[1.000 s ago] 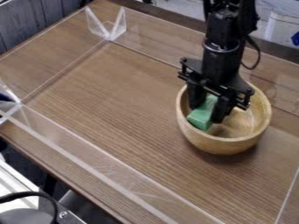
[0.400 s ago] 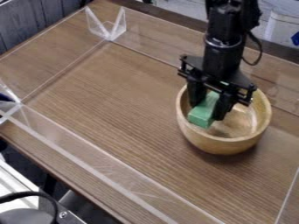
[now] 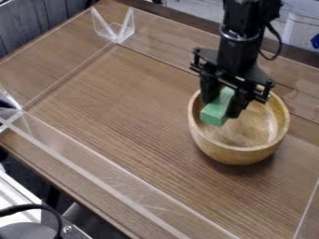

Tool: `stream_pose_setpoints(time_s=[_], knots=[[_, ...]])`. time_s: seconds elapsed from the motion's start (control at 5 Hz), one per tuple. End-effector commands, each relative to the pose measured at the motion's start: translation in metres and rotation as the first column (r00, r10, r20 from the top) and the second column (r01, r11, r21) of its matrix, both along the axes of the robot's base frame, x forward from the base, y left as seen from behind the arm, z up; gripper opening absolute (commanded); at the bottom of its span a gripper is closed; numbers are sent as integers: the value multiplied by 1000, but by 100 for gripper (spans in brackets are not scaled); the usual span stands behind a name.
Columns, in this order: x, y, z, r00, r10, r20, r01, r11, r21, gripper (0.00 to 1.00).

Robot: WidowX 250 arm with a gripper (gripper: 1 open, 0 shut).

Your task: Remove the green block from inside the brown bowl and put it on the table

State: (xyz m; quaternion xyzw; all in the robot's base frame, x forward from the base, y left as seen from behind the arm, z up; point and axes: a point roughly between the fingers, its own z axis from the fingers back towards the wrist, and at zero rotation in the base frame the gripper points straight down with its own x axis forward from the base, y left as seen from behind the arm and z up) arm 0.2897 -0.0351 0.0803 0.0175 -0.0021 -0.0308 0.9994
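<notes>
Lifted since earlier, the small bright green rectangular block (image 3: 217, 111) hangs clamped in the black fingers (image 3: 225, 105), above the round light-brown wooden bowl (image 3: 241, 141).

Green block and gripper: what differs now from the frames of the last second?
The gripper, shut on the green block, has risen, lifting the block from low in the brown bowl to about rim height. Nothing was released. The bowl and the table stayed as they were.
</notes>
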Motion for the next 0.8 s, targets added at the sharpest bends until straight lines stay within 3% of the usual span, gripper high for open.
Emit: stream_pose_setpoints(time_s=[0.0, 0.2, 0.4, 0.6], knots=[[14, -4, 32, 996, 16, 82, -15, 1000, -14, 0], [20, -9, 48, 995, 33, 94, -32, 999, -17, 0], [22, -1, 63, 995, 41, 87, -43, 999, 16, 100], [24, -1, 57, 995, 52, 80, -50, 998, -35, 100]])
